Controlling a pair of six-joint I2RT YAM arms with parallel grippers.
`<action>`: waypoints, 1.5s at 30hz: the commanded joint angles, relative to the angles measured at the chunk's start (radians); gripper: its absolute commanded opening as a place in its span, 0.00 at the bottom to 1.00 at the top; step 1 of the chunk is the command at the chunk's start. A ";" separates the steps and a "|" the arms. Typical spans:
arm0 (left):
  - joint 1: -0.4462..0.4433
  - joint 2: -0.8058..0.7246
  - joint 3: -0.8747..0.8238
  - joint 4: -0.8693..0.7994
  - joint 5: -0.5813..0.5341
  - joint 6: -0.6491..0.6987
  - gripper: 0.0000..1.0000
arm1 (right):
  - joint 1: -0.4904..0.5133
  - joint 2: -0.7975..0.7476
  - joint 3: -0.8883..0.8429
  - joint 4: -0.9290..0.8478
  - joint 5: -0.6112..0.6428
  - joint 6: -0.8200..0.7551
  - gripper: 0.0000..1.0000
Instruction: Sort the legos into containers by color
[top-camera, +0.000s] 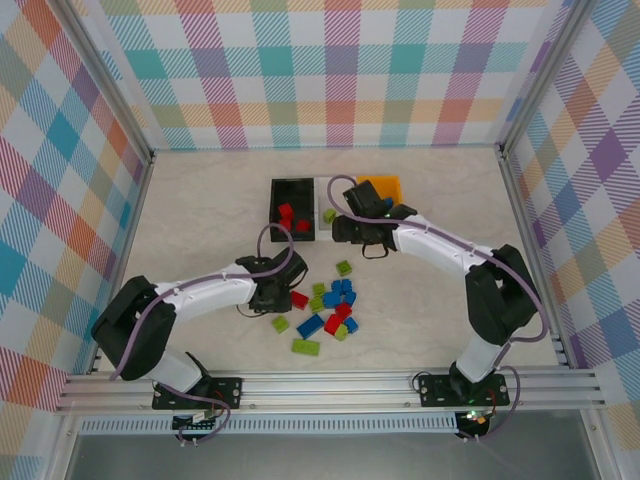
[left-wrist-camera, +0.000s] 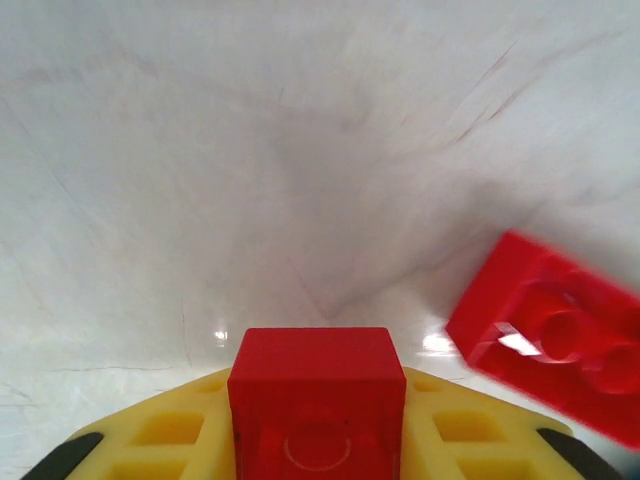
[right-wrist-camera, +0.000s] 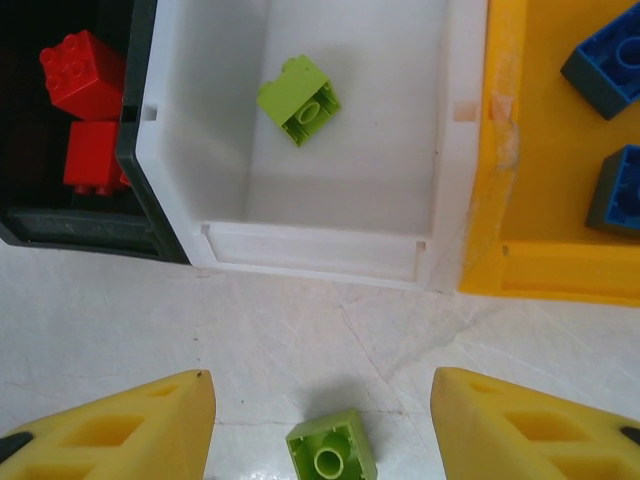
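My left gripper (left-wrist-camera: 316, 390) is shut on a small square red lego (left-wrist-camera: 316, 400), squeezed between its yellow fingers just above the table. A longer red lego (left-wrist-camera: 555, 340) lies to its right. In the top view this gripper (top-camera: 281, 290) sits at the left edge of the loose pile of legos (top-camera: 332, 305). My right gripper (right-wrist-camera: 322, 385) is open in front of the containers, with an upside-down lime green lego (right-wrist-camera: 332, 455) on the table between its fingers. The black container (right-wrist-camera: 60, 215) holds red legos (right-wrist-camera: 85, 75), the white container (right-wrist-camera: 320, 245) one green lego (right-wrist-camera: 300, 100), and the orange container (right-wrist-camera: 560, 270) blue legos (right-wrist-camera: 605, 60).
Red, blue and green bricks lie scattered at the table's middle front, with one green brick (top-camera: 344, 267) apart toward the bins. The joined bins (top-camera: 290, 190) stand at the back centre. Metal frame rails (top-camera: 320, 385) and checkered walls enclose the table.
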 joint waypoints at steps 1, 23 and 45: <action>0.021 -0.046 0.173 -0.070 -0.072 0.037 0.32 | 0.004 -0.073 -0.045 0.035 0.012 0.020 0.59; 0.271 0.676 1.060 -0.152 -0.154 0.082 0.30 | -0.001 -0.252 -0.229 0.034 -0.035 0.045 0.61; 0.125 0.187 0.649 0.026 -0.049 0.053 1.00 | 0.032 -0.002 -0.146 0.049 -0.151 -0.029 0.70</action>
